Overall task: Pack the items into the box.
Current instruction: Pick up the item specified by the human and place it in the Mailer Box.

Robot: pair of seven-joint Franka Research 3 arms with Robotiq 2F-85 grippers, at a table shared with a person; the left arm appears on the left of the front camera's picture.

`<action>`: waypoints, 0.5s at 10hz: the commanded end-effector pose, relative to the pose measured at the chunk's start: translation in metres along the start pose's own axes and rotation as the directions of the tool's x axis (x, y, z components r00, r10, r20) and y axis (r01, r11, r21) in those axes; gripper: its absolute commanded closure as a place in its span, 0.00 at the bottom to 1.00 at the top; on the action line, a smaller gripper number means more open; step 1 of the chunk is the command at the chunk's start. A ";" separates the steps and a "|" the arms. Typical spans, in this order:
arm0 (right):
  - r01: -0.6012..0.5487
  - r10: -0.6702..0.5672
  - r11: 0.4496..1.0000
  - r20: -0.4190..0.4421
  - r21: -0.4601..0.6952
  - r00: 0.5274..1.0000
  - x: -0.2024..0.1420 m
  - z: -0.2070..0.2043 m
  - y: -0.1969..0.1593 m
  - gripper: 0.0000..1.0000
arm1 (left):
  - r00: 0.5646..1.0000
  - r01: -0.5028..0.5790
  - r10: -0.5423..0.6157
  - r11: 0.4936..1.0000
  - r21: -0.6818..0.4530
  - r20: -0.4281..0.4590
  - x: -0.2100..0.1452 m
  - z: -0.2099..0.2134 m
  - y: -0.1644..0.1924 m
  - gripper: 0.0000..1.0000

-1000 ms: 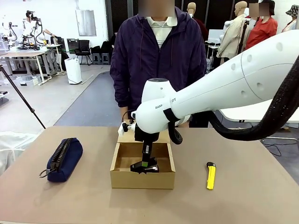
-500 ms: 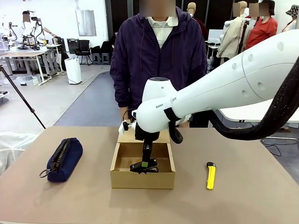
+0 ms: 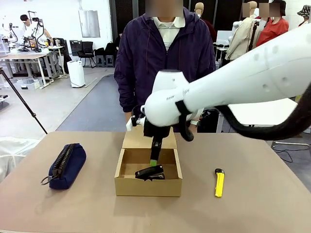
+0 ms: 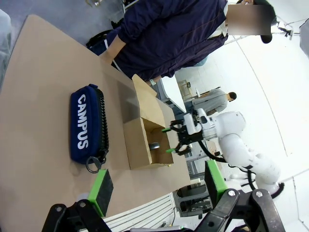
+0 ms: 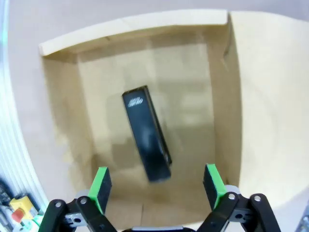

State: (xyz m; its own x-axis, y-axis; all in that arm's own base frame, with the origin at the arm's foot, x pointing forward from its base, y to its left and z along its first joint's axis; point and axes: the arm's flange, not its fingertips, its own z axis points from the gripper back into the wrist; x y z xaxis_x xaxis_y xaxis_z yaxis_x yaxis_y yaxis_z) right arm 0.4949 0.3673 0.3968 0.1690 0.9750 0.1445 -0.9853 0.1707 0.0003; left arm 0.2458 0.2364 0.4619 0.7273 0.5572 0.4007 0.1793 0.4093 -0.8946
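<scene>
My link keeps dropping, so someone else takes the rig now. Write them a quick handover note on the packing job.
Left gripper: open, holding nothing, raised above the table, away from the box.
Right gripper: open, holding nothing, hanging over the box's inside.
Stapler: lying on the floor of the box, whose lid flap is open.
Utility knife: on the table at the box's right, untouched.
Done: stapler packed.
Left: pick up the knife and place it in the box.

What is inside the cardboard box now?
Only the black stapler lies on the floor of the box, with the open right gripper above it, not touching. The floor under the stapler is covered.
</scene>
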 end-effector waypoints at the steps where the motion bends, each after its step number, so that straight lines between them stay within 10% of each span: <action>1: 0.165 -0.164 0.985 -0.024 0.050 0.986 -0.047 0.081 0.012 0.00 | 1.000 0.012 -0.012 1.000 -0.022 0.013 0.001 0.001 -0.001 0.00; 4: 0.510 -0.574 0.800 0.155 0.315 0.804 -0.180 0.165 0.022 0.00 | 1.000 0.012 -0.012 1.000 -0.022 0.013 0.001 0.001 -0.001 0.00; 5: 0.638 -0.765 0.632 0.221 0.440 0.605 -0.238 0.180 0.026 0.00 | 1.000 0.012 -0.012 1.000 -0.022 0.013 0.001 0.001 -0.001 0.00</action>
State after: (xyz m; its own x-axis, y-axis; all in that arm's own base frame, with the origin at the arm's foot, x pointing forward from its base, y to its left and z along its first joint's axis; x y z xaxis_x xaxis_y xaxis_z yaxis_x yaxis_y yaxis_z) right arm 0.4379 0.1575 0.5563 0.6657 0.7118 0.2239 -0.7314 0.5629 0.3851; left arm 0.2457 0.2366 0.4619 0.7272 0.5576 0.4004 0.1786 0.4095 -0.8946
